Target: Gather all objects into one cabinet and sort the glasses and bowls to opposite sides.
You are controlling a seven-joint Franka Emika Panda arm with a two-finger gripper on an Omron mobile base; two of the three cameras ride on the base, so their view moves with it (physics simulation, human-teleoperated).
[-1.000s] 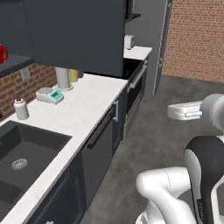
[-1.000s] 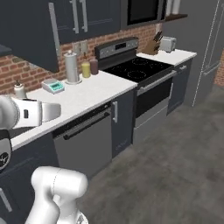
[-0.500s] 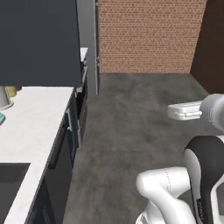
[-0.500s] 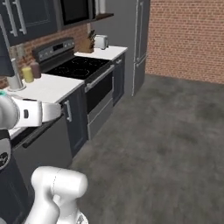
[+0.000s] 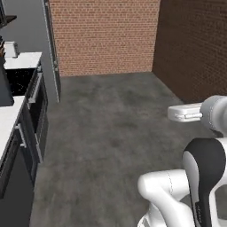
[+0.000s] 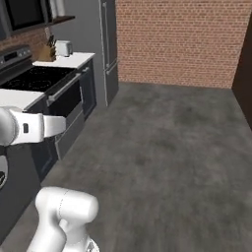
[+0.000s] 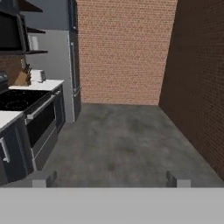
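My gripper (image 7: 110,179) is open, its two finger tips (image 7: 43,178) rising wide apart at the bottom of the hand view with nothing between them. It points across bare grey floor (image 7: 122,140) toward a red brick wall (image 7: 122,48). The white arm (image 5: 208,168) stands folded high over the base, its wrist (image 6: 29,128) held level. The objects, the glasses, the bowls and the cabinet are out of view.
A black stove (image 6: 39,78) with an oven door (image 7: 41,127) runs along the left. Beyond it a counter end holds a toaster (image 6: 63,47) and a knife block (image 6: 48,53), then a tall grey fridge (image 6: 108,44). A darker brick wall (image 7: 197,78) closes the right side.
The whole picture has swept sideways: the base has turned right. The sink counter and its items have left the views at the left; stove, fridge and the far brick wall have shifted left, and the darker right wall has come in. The gripper stays open.
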